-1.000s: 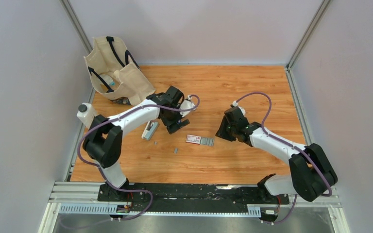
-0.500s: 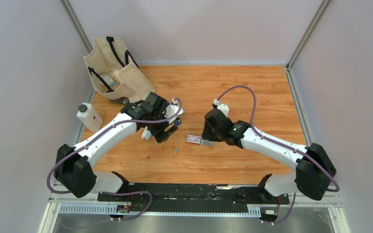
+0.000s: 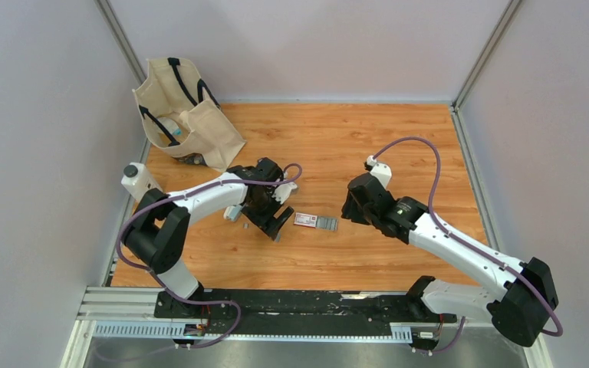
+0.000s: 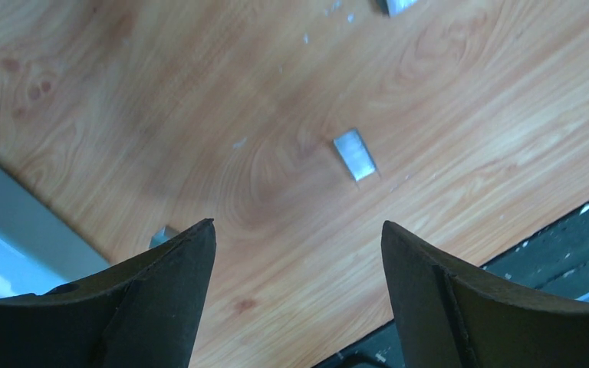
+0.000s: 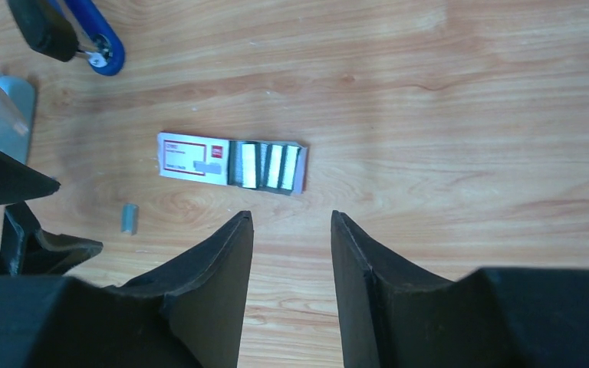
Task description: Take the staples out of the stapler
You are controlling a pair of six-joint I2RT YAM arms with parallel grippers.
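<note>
Top view: the left gripper [image 3: 274, 222] hangs low over the table [image 3: 399, 153] beside the red-and-white box [image 3: 304, 220]. The right gripper [image 3: 350, 212] hovers just past the box's other end, where a row of staples [image 3: 327, 223] lies. The stapler [image 3: 233, 214] is mostly hidden under my left arm, so I cannot tell whether its magazine is emptied. Left wrist view: jaws spread wide, holding nothing. One loose strip [image 4: 354, 154] lies on the wood ahead of the fingers, a second peeks from behind one finger, and a corner of the box is cut by the top edge. I judge the step to be picking up this strip. I should centre it between the fingers, turn the wrist so the pads meet its long sides, and descend until they graze the wood before closing, since so thin a strip will likely skid. Right wrist view: jaws partly open and empty over bare wood near the box. A blue-and-black object [image 5: 96, 42] in the top-left corner, probably the stapler, is cut off.
</note>
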